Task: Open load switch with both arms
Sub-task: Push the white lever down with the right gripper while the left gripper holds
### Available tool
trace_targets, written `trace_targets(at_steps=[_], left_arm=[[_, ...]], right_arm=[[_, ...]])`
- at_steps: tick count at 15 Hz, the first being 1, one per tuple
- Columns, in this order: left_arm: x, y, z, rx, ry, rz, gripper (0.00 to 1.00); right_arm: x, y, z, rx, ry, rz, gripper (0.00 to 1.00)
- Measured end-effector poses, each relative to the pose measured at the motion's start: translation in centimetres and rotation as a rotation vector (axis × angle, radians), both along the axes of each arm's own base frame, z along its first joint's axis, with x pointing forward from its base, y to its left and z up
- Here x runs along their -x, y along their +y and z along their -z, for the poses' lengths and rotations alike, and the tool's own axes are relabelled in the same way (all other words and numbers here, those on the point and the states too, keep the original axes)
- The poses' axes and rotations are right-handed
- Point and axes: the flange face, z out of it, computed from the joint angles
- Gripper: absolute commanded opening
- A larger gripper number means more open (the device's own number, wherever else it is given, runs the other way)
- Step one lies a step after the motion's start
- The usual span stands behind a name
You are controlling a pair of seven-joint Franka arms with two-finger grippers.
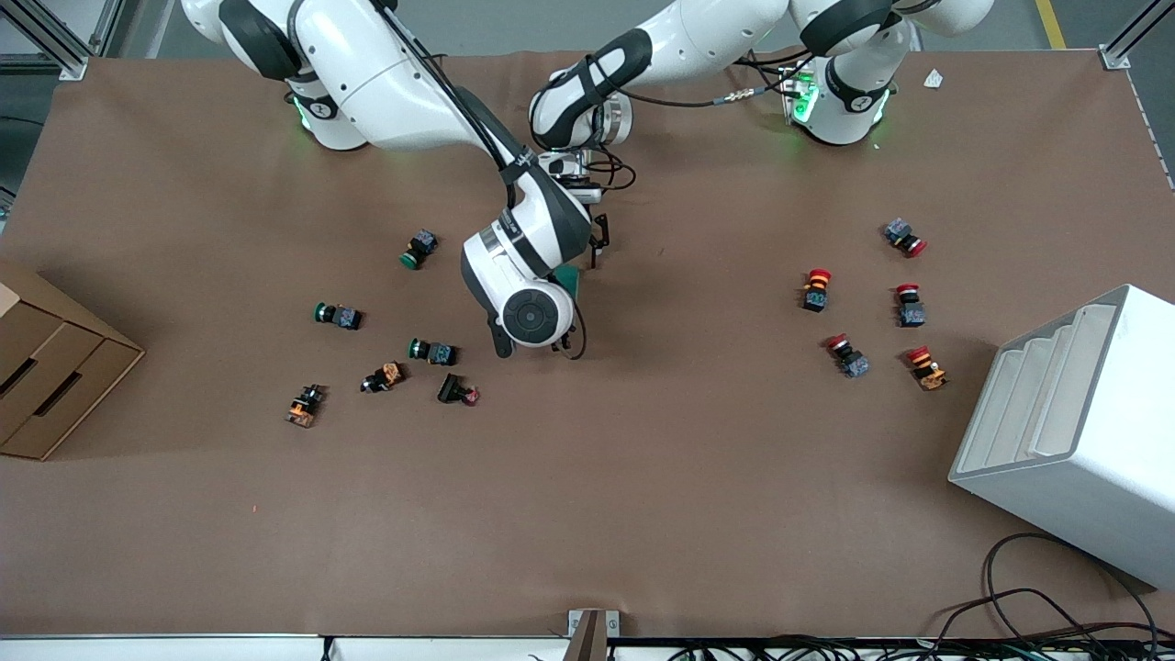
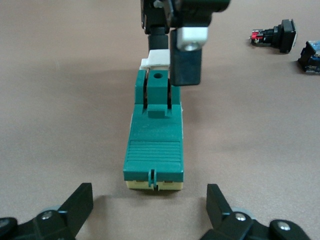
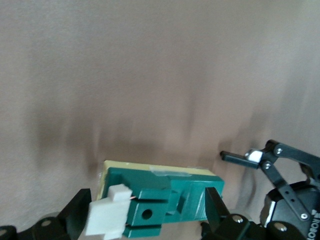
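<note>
The load switch (image 2: 154, 135) lies flat on the brown table mid-way between the arms. It is a dark green block on a cream base, with a white piece (image 2: 159, 58) at one end. In the front view only a green corner of the load switch (image 1: 570, 279) shows under the right arm's hand. My right gripper (image 3: 145, 212) is open and low over the switch. Its fingers (image 3: 214, 207) stand apart along the switch's length, with the white piece and the green lever between them. My left gripper (image 2: 150, 207) is open just off the switch's other end, with nothing between its fingers.
Green-capped push buttons (image 1: 419, 248) and other small parts (image 1: 383, 376) lie toward the right arm's end, red-capped ones (image 1: 816, 289) toward the left arm's end. A cardboard box (image 1: 55, 376) and a white rack (image 1: 1074, 431) stand at the table's two ends.
</note>
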Motion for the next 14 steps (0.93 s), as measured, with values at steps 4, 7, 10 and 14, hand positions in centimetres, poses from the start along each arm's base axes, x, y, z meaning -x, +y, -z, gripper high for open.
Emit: trace_targets(at_steps=[4,7,10,14], left_arm=[[0.0,0.0,0.0,0.000,0.000,0.000,1.00],[0.0,0.0,0.0,0.000,0.000,0.000,1.00],[0.0,0.0,0.0,0.000,0.000,0.000,1.00],[0.0,0.0,0.0,0.000,0.000,0.000,1.00]], right_arm=[[0.5,0.1,-0.6,0.023,0.042,-0.022,1.00],[1.1,0.3,-1.2,0.040,0.074,-0.042,1.00],[1.9,0.8,-2.2,0.055,0.112,-0.067,1.00],[3.3,1.7,-2.5,0.073,0.141,-0.098,1.00]])
